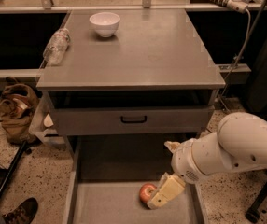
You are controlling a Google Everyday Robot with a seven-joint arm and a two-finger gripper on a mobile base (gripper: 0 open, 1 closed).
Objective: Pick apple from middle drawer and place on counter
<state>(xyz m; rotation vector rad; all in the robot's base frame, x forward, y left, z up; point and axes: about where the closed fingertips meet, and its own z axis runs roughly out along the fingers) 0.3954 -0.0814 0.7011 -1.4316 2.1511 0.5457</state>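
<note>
The apple (147, 192), small and red, lies on the floor of the pulled-out middle drawer (103, 204), toward its front right. My gripper (160, 196) on the white arm hangs low inside the drawer, open, with one beige finger (167, 190) against the apple's right side. The other finger's tip shows at the upper left of the white wrist. The grey counter (138, 55) is the cabinet's top, above and behind the drawer.
A white bowl (104, 23) and a lying plastic bottle (56, 45) sit on the counter's back left. The shut top drawer front with its black handle (133, 119) is just above the open drawer. A brown bag (16, 111) and a shoe (17, 212) are on the floor at left.
</note>
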